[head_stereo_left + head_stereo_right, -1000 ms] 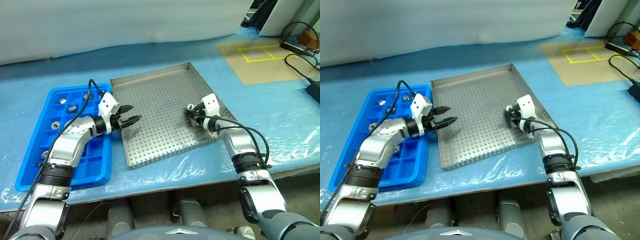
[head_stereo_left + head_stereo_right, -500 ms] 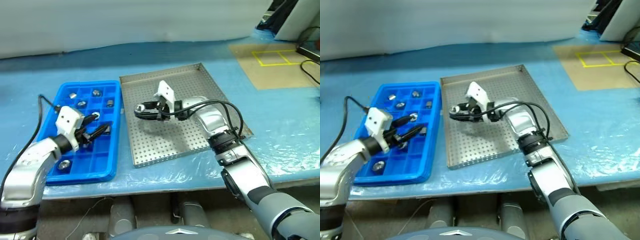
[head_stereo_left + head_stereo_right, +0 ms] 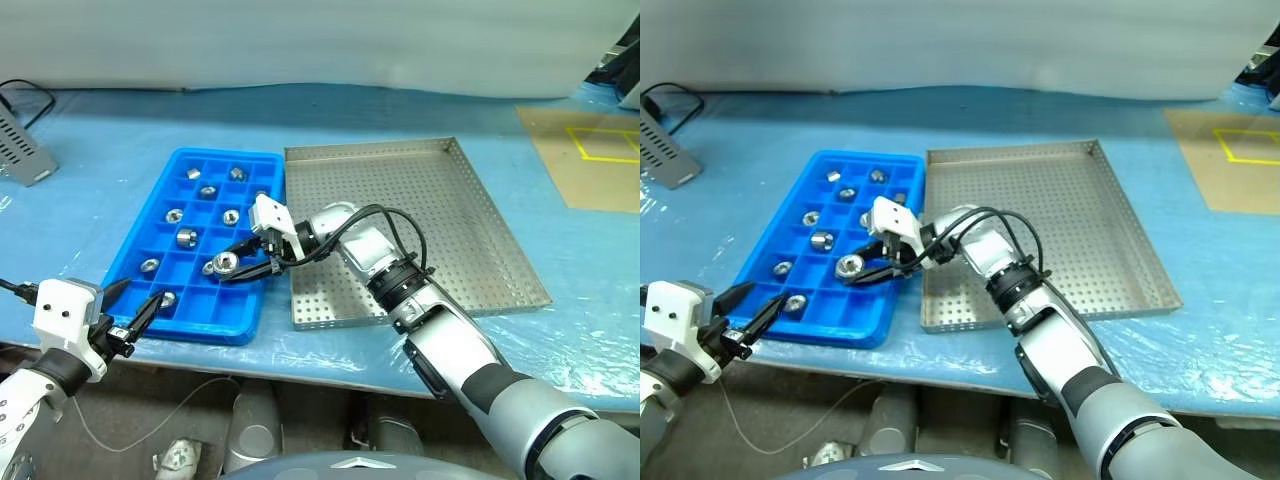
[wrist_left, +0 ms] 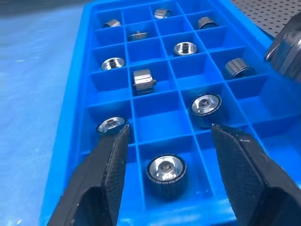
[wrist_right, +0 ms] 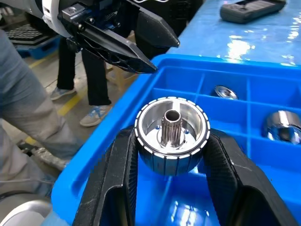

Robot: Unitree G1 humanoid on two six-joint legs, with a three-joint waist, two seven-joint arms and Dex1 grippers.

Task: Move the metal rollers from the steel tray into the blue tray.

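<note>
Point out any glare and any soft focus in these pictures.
Right wrist view: white glare on the glossy bright blue compartmented plastic tray floor; people behind look soft. Left wrist view: black pincer fingers blurred. Eye views: wrinkled blue plastic table cover glints.

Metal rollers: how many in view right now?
12. Eleven metal rollers sit in separate compartments of the blue tray; one more metal roller is gripped by the right gripper above it. Steel tray shows none; the arm may hide some.
</note>
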